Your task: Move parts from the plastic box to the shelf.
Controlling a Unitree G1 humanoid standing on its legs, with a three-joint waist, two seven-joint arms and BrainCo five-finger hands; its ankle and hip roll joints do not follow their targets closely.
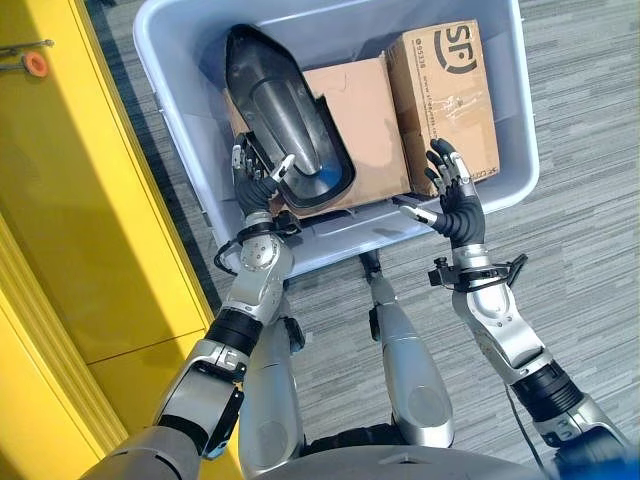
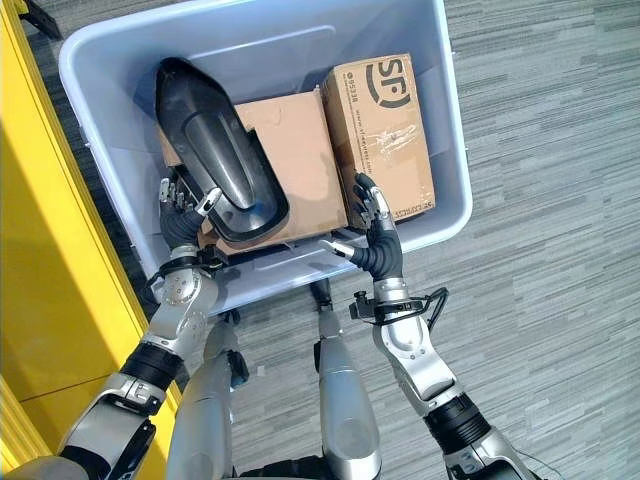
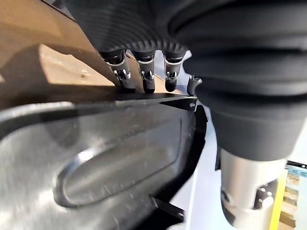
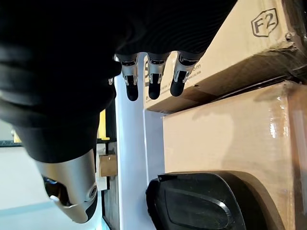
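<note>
The plastic box point(image 1: 180, 60) holds three parts: a long black moulded shell point(image 1: 285, 115) lying across a flat cardboard carton point(image 1: 365, 120), and a taller cardboard box point(image 1: 445, 95) standing against the tub's right wall. The shell's blunt end points at the near wall, its pointed end at the far left corner.

The left hand point(image 1: 255, 175) is at the shell's near left edge; in its wrist view the fingers point(image 3: 144, 79) reach straight down past the rim, thumb apart — not closed round anything. The right hand point(image 2: 375, 235) hovers spread and empty at the near right corner, beside the taller box.

The shell looks like stiff, glossy plastic — probably light for its bulk, but slippery and awkward for one hand. Its thin rim seems the surest hold, one hand at each long side near the blunt end, lifting level so it does not slide off the carton.
</note>
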